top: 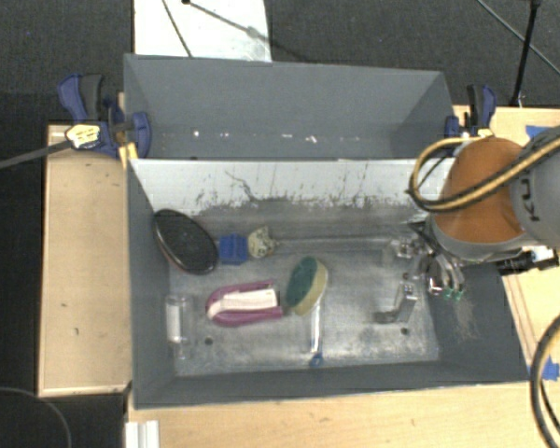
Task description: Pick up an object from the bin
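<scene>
The gripper hangs low over the bare floor on the right side of the grey bin, and we cannot tell whether it is open or closed. We see nothing held in it. Nearest on its left lie a green and yellow oval pad and a thin stick with a blue tip. Further left we see a pink and white bar, a small clear piece, a black oval, a blue lump and a pale knob.
</scene>
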Available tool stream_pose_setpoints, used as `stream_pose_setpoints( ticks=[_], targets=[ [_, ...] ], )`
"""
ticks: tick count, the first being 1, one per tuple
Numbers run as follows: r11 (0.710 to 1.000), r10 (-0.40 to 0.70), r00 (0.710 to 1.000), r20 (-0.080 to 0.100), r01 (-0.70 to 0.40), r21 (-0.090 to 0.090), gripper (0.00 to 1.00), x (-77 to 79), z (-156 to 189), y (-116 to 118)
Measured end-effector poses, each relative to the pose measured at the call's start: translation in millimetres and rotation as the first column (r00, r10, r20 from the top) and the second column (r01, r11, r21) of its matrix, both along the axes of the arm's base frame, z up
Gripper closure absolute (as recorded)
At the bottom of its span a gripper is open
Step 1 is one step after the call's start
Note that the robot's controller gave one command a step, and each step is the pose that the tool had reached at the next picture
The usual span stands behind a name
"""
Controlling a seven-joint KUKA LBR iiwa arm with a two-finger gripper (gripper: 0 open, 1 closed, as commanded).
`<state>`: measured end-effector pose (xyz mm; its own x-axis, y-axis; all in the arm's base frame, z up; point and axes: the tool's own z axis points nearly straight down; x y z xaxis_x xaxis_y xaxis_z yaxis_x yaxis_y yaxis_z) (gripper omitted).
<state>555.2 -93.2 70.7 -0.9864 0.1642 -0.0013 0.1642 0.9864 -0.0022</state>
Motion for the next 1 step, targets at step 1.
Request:
stream_pose_setpoints(
  ticks=[1],
  targets=[
    [0.993,0.118,0.993,-0.001,-0.118,0.007,0.00,-10.7,-0.4,95.5]
  ],
)
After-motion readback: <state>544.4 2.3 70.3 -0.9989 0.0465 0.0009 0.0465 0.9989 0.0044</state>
